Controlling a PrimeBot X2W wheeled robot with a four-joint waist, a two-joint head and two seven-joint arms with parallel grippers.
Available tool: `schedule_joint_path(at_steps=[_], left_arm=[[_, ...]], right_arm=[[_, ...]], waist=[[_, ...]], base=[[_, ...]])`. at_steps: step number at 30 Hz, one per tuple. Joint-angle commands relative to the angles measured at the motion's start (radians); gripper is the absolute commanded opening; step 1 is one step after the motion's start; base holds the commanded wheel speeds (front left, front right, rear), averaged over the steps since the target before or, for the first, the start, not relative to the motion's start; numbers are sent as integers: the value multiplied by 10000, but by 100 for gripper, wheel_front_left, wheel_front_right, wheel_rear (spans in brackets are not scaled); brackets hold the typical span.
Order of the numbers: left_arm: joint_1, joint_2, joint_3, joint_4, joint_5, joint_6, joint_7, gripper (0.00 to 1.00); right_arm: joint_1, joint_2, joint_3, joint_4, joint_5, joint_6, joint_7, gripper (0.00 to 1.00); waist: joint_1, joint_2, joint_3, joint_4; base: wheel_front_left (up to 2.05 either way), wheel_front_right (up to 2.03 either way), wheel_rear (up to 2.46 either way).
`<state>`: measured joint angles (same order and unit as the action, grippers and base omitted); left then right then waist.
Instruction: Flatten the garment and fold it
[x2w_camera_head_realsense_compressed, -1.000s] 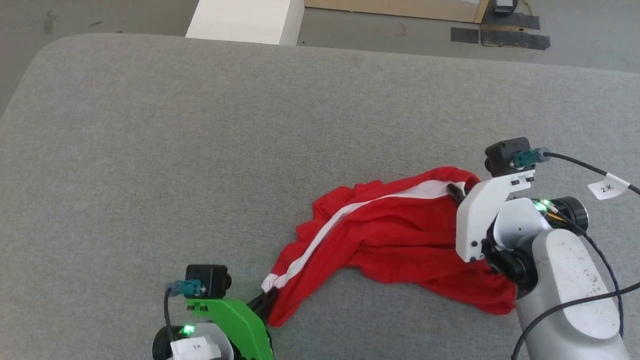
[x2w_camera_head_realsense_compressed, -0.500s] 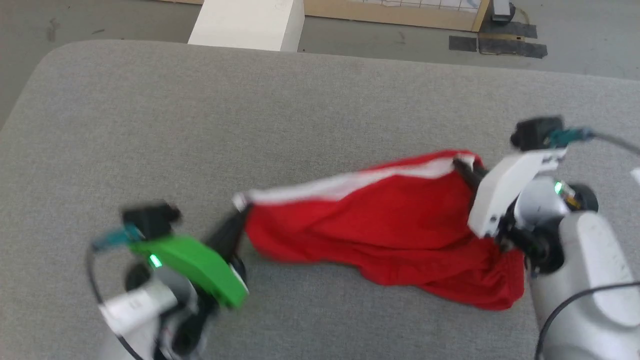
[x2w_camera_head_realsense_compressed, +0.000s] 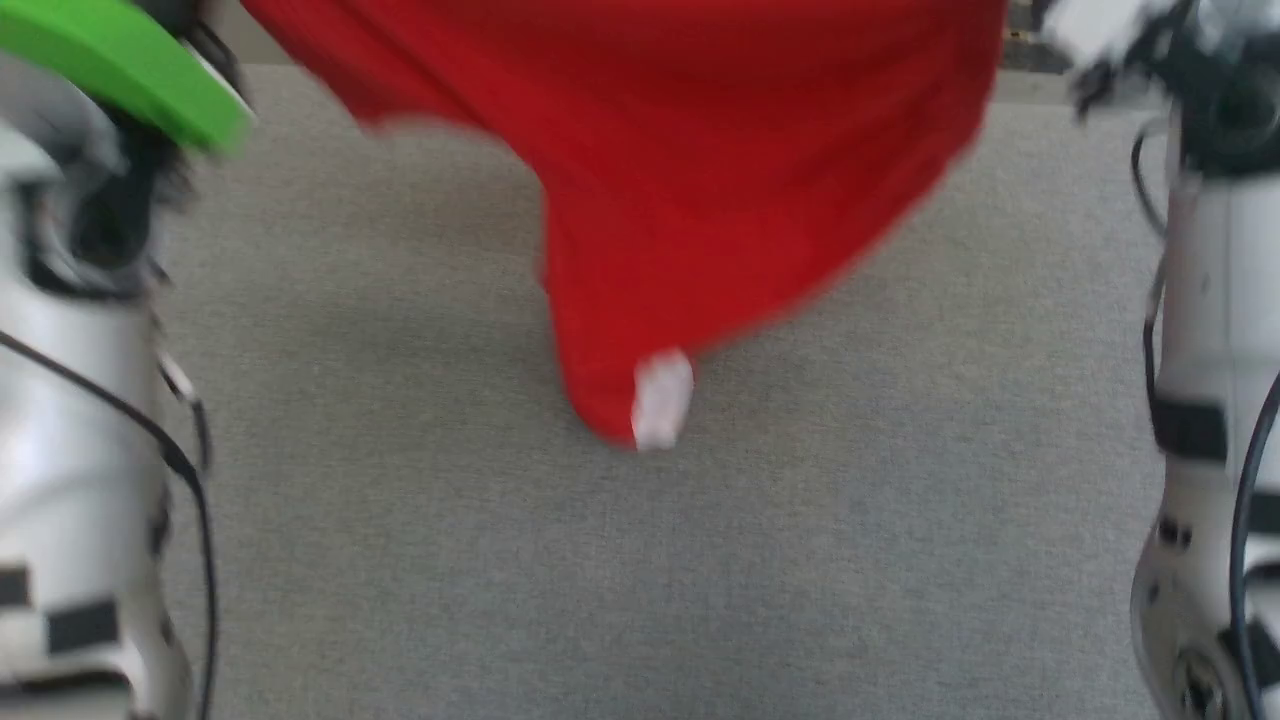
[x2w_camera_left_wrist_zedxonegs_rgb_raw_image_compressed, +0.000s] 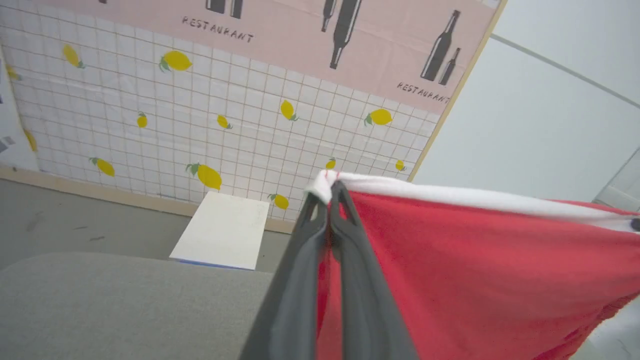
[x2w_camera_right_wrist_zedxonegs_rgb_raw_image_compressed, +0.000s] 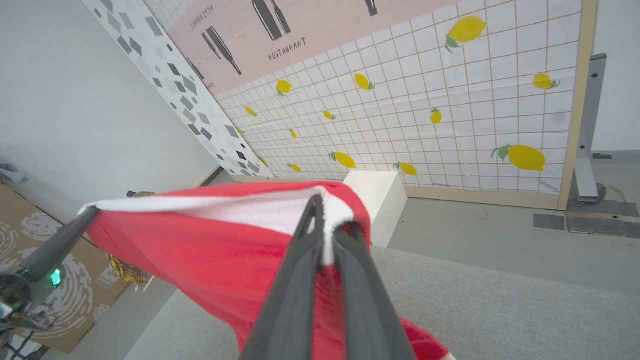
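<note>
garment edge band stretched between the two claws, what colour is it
The band is white against the red garment; clearest in the left wrist view.

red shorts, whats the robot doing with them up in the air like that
The robot holds the red garment up by its white band, stretched out sideways. The left claw is shut on one end of the band and the right claw on the other. The rest hangs down over the grey padded surface; it is neither flattened nor folded yet.

Garment (x2w_camera_head_realsense_compressed: 700, 150) hangs above padded surface (x2w_camera_head_realsense_compressed: 800, 560), stretched between left tool (x2w_camera_left_wrist_zedxonegs_rgb_raw_image_compressed: 329, 194) and right tool (x2w_camera_right_wrist_zedxonegs_rgb_raw_image_compressed: 331, 215); box (x2w_camera_left_wrist_zedxonegs_rgb_raw_image_compressed: 220, 230) behind surface.
</note>
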<state>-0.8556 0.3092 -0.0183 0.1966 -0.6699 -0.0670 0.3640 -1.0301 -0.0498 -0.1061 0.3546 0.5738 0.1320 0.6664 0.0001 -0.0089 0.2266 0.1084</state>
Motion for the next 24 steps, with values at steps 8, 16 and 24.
schedule_joint_path(at_steps=[8,16,24], left_arm=[[-3007,851,215,2484,883,-70,-1699,0],[-3481,898,-104,4137,869,-490,-2985,0],[-1013,1116,-460,3713,456,-619,-3835,0]], right_arm=[[-3088,-4,366,2468,-601,-13,-2657,0],[-3315,-4,1287,3774,-97,-13,-3555,0],[58,-16,2252,1595,1593,-13,-2856,0]], waist=[[-1,89,893,-679],[-1,89,1038,-649],[-1,89,222,-430]], base=[[0,0,0],[0,0,0],[0,0,0]])
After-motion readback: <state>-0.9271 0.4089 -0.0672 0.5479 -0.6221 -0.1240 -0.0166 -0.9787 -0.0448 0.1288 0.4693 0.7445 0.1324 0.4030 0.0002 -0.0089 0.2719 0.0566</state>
